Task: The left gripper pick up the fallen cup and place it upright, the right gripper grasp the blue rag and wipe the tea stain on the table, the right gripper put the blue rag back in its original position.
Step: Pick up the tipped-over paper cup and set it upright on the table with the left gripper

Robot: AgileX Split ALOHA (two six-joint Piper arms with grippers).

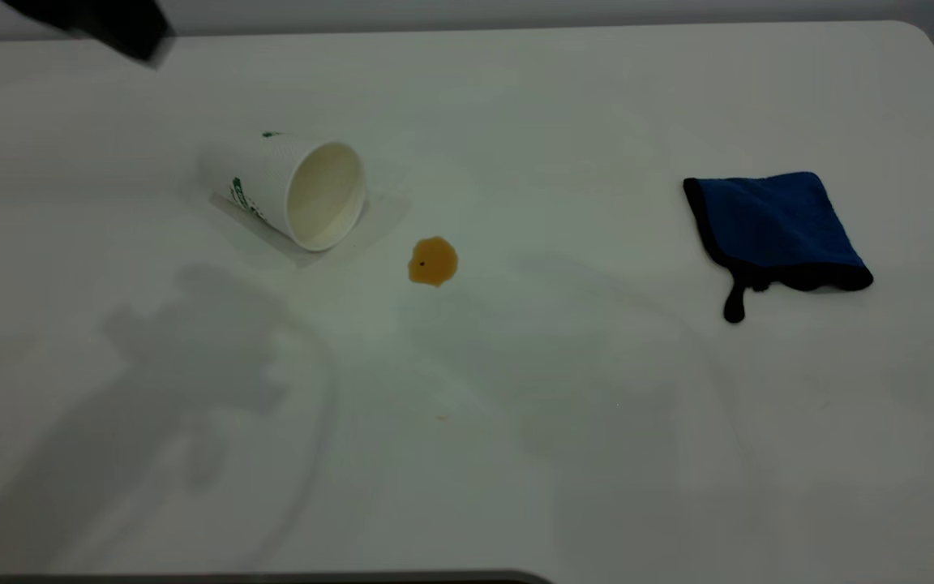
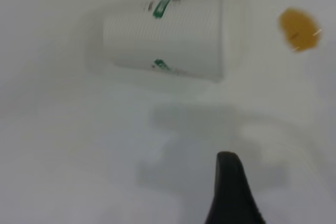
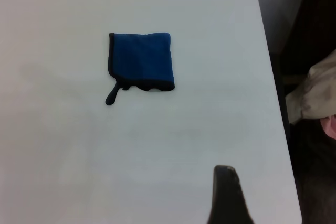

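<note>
The cup [image 1: 297, 191] lies on its side on the white table [image 1: 516, 422], left of centre, its cream mouth turned toward the tea stain [image 1: 433, 261]. That stain is a small amber blot just beside the cup's rim. The blue rag [image 1: 775, 227] lies flat at the right, its black loop tail pointing to the front. My left gripper [image 1: 110, 24] hangs blurred above the far left corner, well apart from the cup; its wrist view looks down on the cup [image 2: 168, 38] and the stain [image 2: 298, 28]. My right gripper [image 3: 227, 198] shows only in its wrist view, some way from the rag [image 3: 140, 60].
A faint grey shadow lies around the cup. The table's rounded corner [image 1: 929, 36] is at the back right. Past the table's side edge [image 3: 270, 72] in the right wrist view are a dark floor and a pale crumpled thing [image 3: 315, 93].
</note>
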